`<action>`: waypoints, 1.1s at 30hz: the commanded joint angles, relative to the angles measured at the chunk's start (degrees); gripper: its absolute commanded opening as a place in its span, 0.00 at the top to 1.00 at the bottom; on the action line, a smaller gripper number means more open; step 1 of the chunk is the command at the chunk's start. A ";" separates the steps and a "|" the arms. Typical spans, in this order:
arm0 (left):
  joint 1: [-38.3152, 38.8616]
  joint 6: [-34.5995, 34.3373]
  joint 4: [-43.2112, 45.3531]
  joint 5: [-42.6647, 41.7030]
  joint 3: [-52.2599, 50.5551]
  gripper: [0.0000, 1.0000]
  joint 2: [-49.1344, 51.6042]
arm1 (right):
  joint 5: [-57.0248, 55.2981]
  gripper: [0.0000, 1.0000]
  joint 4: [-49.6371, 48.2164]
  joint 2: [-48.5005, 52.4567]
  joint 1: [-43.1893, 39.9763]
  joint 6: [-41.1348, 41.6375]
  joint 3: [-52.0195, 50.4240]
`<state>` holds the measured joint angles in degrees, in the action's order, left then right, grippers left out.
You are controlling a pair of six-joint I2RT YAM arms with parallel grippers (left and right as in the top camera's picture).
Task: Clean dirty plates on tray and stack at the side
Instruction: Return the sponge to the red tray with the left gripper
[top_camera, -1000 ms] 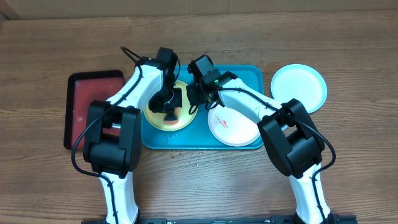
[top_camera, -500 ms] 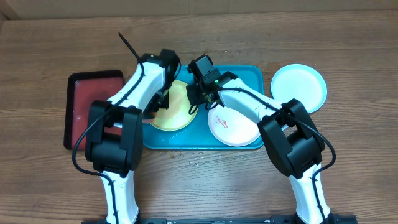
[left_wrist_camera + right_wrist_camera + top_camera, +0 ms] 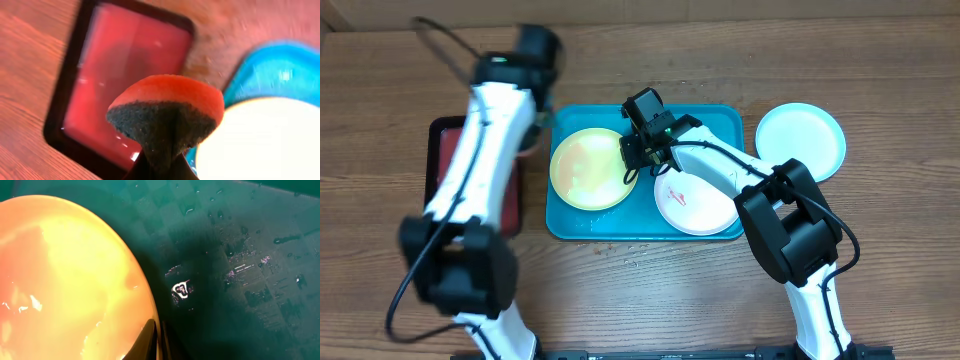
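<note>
The yellow-green plate (image 3: 588, 168) lies in the left half of the turquoise tray (image 3: 715, 120); the white plate (image 3: 695, 200), with a small red smear, lies in its right half. The light blue plate (image 3: 800, 140) sits on the table right of the tray. My right gripper (image 3: 630, 165) is shut on the yellow-green plate's right rim; the right wrist view shows its jaws (image 3: 157, 340) pinching the plate (image 3: 65, 275) over the wet tray (image 3: 240, 280). My left gripper (image 3: 530, 138), blurred, is raised off the plate and shut on an orange-and-dark sponge (image 3: 167, 112).
A smaller red tray with a black rim (image 3: 445, 190) lies left of the turquoise tray and shows in the left wrist view (image 3: 125, 85). The left arm stretches over it. Bare wooden table lies in front of and behind the trays.
My left gripper has lifted the sponge off the yellow-green plate and swung left and back toward the red tray. The plate's face is now uncovered. The right arm has not moved.
</note>
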<state>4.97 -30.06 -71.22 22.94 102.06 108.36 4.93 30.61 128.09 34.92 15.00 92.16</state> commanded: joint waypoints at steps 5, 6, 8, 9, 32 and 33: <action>-13.16 6.29 -0.04 -14.16 1.05 0.96 2.45 | -3.85 0.96 1.14 2.10 -0.26 0.02 -2.10; -14.34 6.80 -0.02 -15.47 1.05 0.96 3.61 | -3.87 0.96 1.16 2.10 -0.26 0.02 -2.10; -16.48 7.48 0.11 -16.59 1.05 0.96 6.36 | -3.85 0.96 1.18 2.10 -0.26 0.02 -2.10; -17.33 7.65 0.15 -16.59 1.05 0.96 7.72 | -3.85 0.96 1.18 2.10 -0.26 0.02 -2.10; -22.64 7.82 0.37 -18.51 1.33 0.58 17.92 | -3.80 0.96 1.68 2.10 -0.26 0.04 -2.10; -22.64 7.82 -0.15 -18.53 1.77 0.58 17.88 | -3.78 0.96 1.73 2.10 -0.26 0.04 -2.10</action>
<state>-17.41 -22.68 -70.81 5.06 102.69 126.45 4.91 30.59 128.09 34.92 14.98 92.16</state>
